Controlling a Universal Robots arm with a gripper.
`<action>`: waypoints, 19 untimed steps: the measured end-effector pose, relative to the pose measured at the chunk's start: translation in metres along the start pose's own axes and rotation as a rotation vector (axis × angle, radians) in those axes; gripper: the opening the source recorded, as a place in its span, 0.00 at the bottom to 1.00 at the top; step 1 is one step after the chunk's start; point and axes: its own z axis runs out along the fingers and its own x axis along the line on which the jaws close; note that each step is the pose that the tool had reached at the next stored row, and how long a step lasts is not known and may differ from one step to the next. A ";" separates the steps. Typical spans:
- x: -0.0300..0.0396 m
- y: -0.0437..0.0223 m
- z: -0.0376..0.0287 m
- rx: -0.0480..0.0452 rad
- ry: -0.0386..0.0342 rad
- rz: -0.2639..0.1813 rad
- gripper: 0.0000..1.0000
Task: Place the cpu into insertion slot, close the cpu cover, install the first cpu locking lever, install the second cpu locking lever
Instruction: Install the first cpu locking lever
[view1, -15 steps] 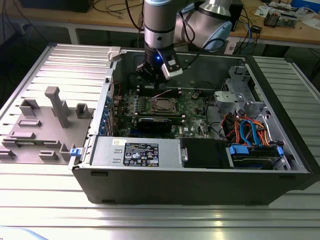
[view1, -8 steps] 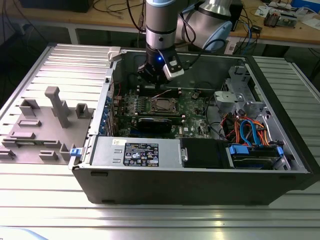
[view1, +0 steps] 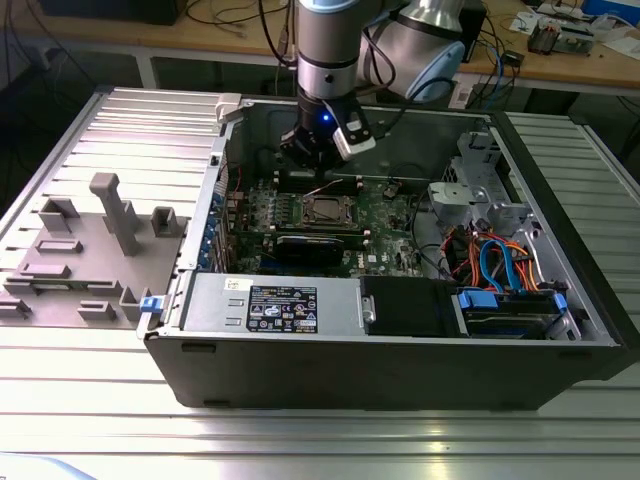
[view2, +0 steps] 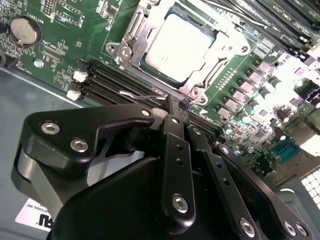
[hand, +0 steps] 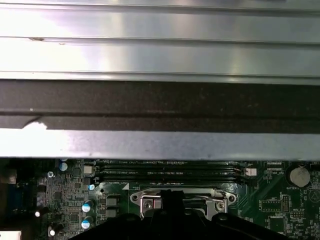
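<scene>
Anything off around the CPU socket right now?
Only the thin wire locking lever: it sticks out, seemingly unlatched, beside the cpu cover, its end past the end effector's fingertips. The cpu sits square under that cover.

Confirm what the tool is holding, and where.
The tool appears shut on the thin wire locking lever, pinching it short of its free end.

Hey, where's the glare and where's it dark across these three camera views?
Second wrist view: the small silver-grey square cpu glares pale, and part of the green circuit board washes out white; the black gripper sits dark. First wrist view: the ribbed silver table shows bright reflection bands. Exterior view: the open grey computer case is dim inside.
</scene>
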 end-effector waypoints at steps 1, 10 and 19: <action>-0.0006 0.0001 0.0002 -0.0003 0.0006 -0.009 0.11; -0.0072 0.0050 0.0018 -0.0007 0.0042 -0.029 0.11; -0.0147 0.0079 0.0044 -0.0040 0.0095 -0.029 0.11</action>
